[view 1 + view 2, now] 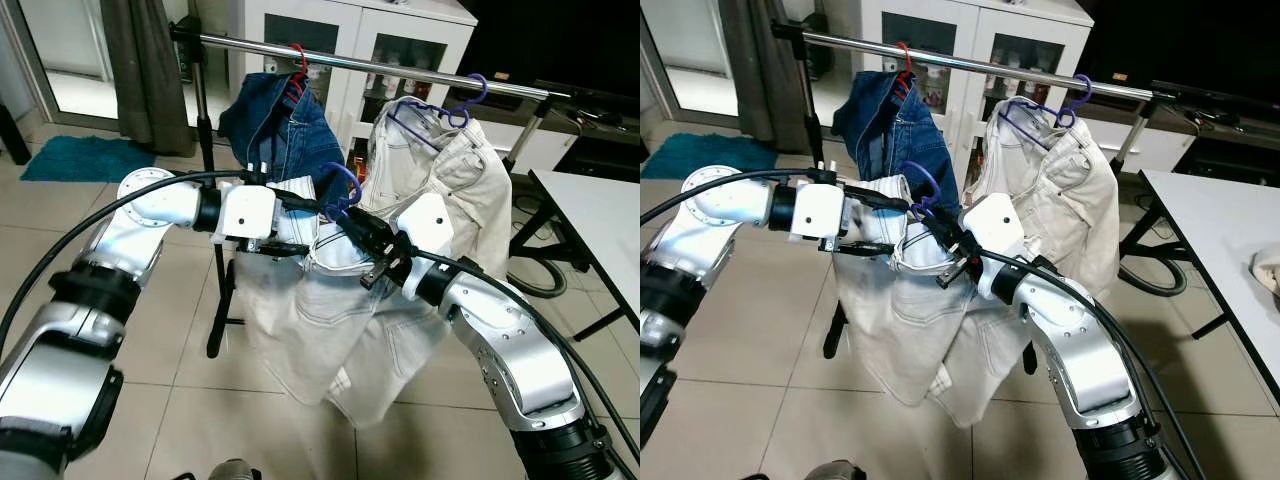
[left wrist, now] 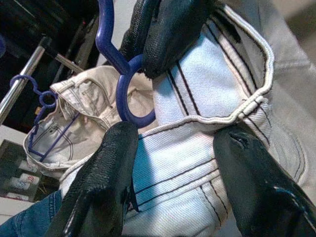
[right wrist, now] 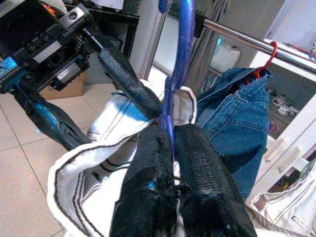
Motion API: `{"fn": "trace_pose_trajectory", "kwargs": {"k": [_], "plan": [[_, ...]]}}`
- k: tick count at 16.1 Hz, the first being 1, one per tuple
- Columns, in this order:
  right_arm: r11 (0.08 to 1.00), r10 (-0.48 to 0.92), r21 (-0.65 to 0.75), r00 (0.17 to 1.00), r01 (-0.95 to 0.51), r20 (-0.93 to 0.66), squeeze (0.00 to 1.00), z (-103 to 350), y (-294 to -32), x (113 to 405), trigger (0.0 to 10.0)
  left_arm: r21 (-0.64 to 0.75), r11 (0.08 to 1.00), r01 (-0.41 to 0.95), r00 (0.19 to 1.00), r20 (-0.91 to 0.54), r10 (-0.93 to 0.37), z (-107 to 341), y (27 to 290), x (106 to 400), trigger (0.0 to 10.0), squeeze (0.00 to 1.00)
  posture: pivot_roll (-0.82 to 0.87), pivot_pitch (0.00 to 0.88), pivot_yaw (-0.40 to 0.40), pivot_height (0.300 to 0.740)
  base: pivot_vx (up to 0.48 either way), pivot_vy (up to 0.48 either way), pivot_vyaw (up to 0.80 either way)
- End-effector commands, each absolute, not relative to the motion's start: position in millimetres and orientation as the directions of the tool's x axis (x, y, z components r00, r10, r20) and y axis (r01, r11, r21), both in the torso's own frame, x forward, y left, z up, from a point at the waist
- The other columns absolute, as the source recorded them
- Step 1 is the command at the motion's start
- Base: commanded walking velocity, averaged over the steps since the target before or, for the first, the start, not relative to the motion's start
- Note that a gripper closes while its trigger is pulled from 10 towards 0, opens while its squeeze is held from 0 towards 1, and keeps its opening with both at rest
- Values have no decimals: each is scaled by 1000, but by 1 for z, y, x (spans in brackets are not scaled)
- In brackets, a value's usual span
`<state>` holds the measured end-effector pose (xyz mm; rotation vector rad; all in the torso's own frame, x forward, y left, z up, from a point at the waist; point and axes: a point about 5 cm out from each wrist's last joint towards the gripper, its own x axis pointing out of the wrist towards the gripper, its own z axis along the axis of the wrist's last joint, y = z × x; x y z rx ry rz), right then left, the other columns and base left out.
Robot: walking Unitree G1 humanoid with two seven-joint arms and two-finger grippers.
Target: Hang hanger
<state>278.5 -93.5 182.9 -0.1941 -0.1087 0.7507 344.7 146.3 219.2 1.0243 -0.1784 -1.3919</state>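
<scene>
A blue plastic hanger (image 1: pixel 342 190) carries white jeans (image 1: pixel 330 330) and is held in front of the chrome clothes rail (image 1: pixel 400 68), below its height. My right gripper (image 1: pixel 352 226) is shut on the hanger's neck (image 3: pixel 180 44), just under the hook. My left gripper (image 1: pixel 308 228) is open, its fingers (image 2: pixel 108 182) straddling the jeans' waistband (image 2: pixel 212 118) beside the hook (image 2: pixel 123 94). On the rail hang blue jeans (image 1: pixel 285 125) on a red hanger (image 1: pixel 297 65) and white jeans (image 1: pixel 440 160) on a purple hanger (image 1: pixel 470 95).
The rail's black post (image 1: pixel 205 150) stands at the left. A white cabinet (image 1: pixel 350 40) is behind the rail. A white table (image 1: pixel 600 220) sits at the right, with a hose (image 1: pixel 540 275) on the floor beside it. A teal rug (image 1: pixel 80 158) lies far left.
</scene>
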Motion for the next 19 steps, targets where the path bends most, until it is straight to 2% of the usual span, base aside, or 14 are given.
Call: {"fn": "trace_pose_trajectory", "kwargs": {"k": [1,2,4,12,17,19], "plan": [[710,697,-257,706,-655,125,0,206,-94,276,0,649,-212,731,216,-514,-830,211,143,345,10000,0,79,0,-111,740,0,0,0],[710,697,-258,706,-655,126,0,207,-94,276,0,643,-230,730,209,-531,-821,209,143,344,10000,0,79,0,-111,740,0,0,0],[711,695,-260,707,-653,127,0,207,-95,277,0,603,-259,754,188,-576,-795,204,149,344,0,0,80,0,-114,740,0,0,0],[710,697,-266,705,-652,131,0,210,-96,281,0,554,-243,797,155,-575,-803,203,159,343,0,0,90,0,-128,740,0,0,0],[712,695,-270,705,-648,141,0,213,-97,282,0,562,-212,800,188,-570,-800,200,161,345,0,0,85,0,-124,740,0,0,0],[713,694,-271,707,-646,140,0,213,-98,281,0,576,-185,796,183,-521,-834,206,156,345,0,0,85,0,-124,740,0,0,0]]}}
